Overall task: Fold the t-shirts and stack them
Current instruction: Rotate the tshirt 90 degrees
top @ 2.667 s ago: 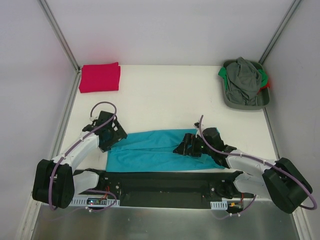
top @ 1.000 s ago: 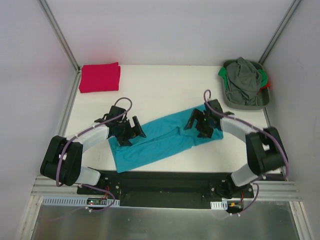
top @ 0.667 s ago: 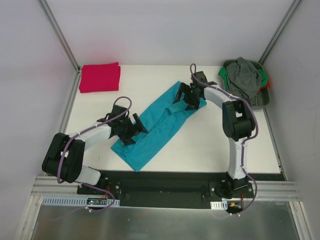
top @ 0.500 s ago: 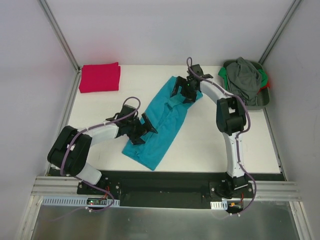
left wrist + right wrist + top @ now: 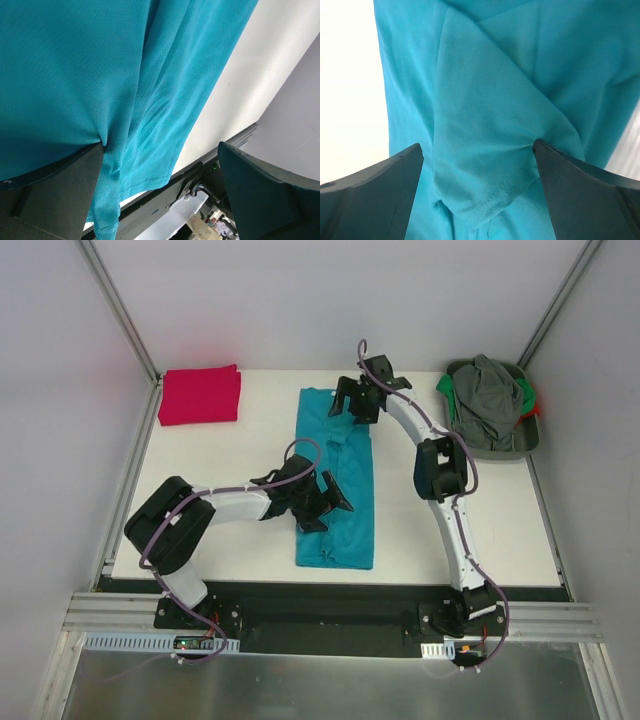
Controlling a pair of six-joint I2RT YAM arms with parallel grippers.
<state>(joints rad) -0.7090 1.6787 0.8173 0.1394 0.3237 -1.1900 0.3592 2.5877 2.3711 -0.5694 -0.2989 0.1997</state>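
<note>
From above, the teal t-shirt (image 5: 336,480) lies as a long narrow strip on the white table (image 5: 220,460), running from the far middle toward the near edge. The right gripper (image 5: 352,402) is at its far end. The left gripper (image 5: 322,502) is midway across it, in the near half. The red t-shirt (image 5: 199,395) sits folded in the far left corner, well apart from both. A grey bin (image 5: 520,445) at the far right holds bunched clothes (image 5: 485,390) in grey, green and red.

In the left wrist view the fingers (image 5: 55,185) stand spread wide with teal mesh cloth filling the gap. The cloth gathers into a pucker at the left-hand fingertip, so that tip seems to press on it, though nothing is pinched. White table shows to the right of the shirt's edge.

In the right wrist view the jaws are likewise released and wide. A folded flap of the teal cloth lies between them and creases at the right-hand fingertip.
</note>
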